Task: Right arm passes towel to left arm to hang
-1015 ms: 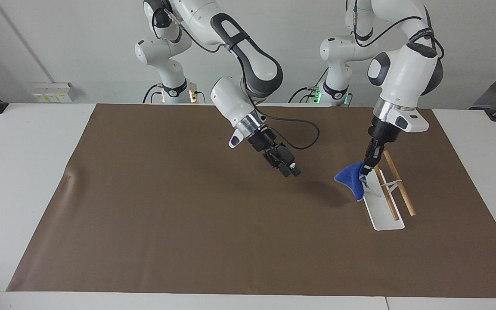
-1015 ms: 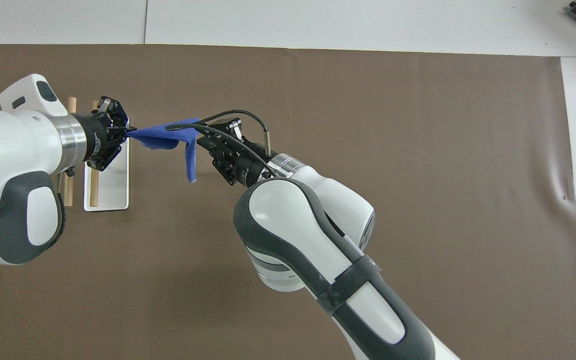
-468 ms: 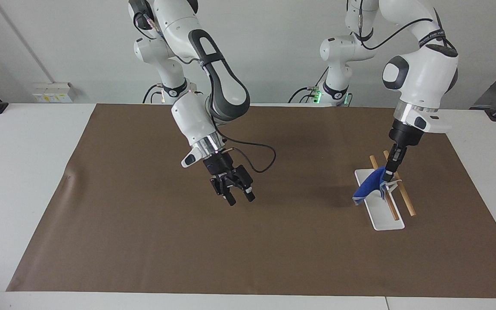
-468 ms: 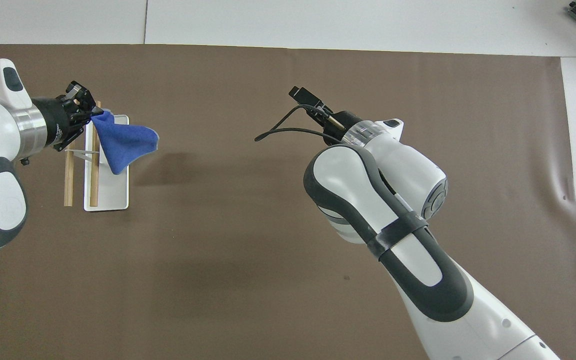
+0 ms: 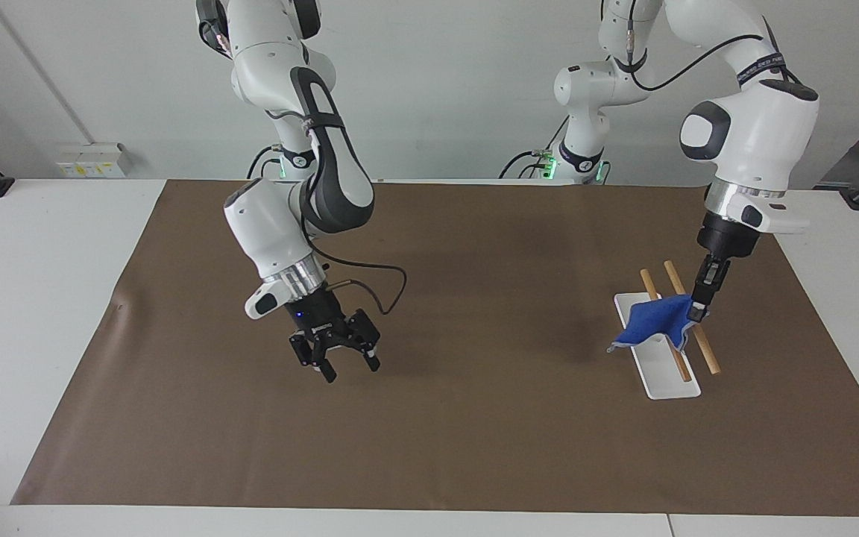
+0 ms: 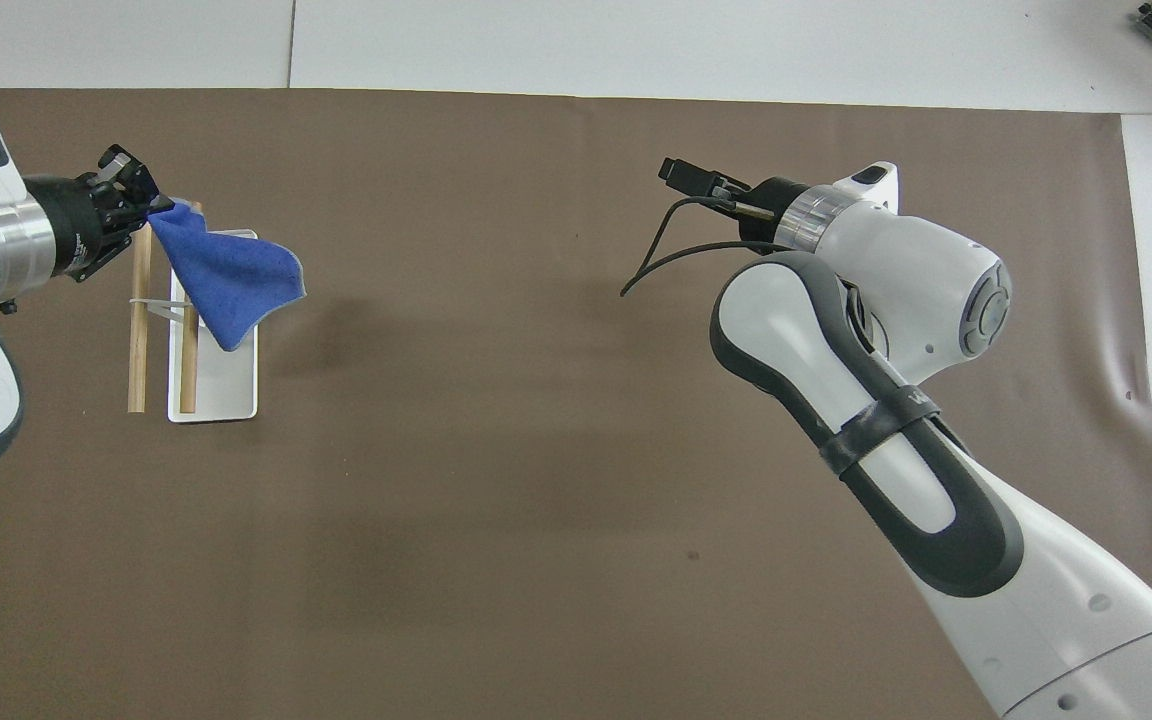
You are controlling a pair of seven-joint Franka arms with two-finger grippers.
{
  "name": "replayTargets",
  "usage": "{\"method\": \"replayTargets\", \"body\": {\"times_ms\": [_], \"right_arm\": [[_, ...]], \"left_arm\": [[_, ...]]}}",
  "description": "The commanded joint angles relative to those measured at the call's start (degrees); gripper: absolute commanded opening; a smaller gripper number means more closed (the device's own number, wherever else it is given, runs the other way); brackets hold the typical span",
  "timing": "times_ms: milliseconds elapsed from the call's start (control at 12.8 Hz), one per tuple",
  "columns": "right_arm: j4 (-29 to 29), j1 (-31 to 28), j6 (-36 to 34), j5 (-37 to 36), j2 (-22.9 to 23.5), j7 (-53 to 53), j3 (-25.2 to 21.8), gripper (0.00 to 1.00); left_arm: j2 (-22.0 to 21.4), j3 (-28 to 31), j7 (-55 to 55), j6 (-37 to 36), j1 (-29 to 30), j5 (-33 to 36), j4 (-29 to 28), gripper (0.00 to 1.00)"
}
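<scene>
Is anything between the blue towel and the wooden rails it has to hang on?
Nothing visible is. The left claw is shut on a corner of the small blue terry towel, which already drapes over the nearer wooden rail of the white-based rack. The right claw, open, hangs over bare brown mat.

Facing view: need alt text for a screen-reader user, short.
The left gripper pinches one corner of a blue towel, draping it over a two-rod wooden rack on a white base at the left arm's end of a brown mat. The right gripper, open and empty, hangs over the mat apart from it.
</scene>
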Motion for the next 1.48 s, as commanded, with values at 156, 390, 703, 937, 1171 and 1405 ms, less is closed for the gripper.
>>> {"method": "replayTargets", "body": {"times_ms": [156,390,703,937,1171,1405], "right_arm": [[0.58,-3.02,-18.62,-17.33,-6.7,-0.16,-5.7,1.0],[4.27,-2.93,-30.85,-27.79,-9.43,0.71,-9.67,1.0],[5.24,-2.76,-39.46,-36.86,-13.99,13.35,-10.03,1.0],[9.8,-3.98,-50.79,-36.7,-16.37,17.41,-10.73,1.0],[11.05,-6.09,-59.16,-36.08,-20.06,17.94,-11.35,1.0],[11.05,-8.64,-63.83,-36.43,-22.0,17.86,-11.44,1.0]], "left_arm": [[0.87,5.46,7.11,-0.39,0.55,-1.07,0.83,0.0],[0.87,6.97,8.97,-1.35,1.16,-1.07,1.0,0.0],[0.69,7.06,8.97,-1.97,1.16,-0.9,0.92,0.0],[0.16,7.15,10.62,-6.62,1.42,-0.63,0.39,0.0],[-1.15,8.2,14.31,-12.49,1.43,-0.63,-0.49,0.0],[-1.85,8.38,16.26,-17.26,1.51,-0.2,-0.58,0.0]]}}
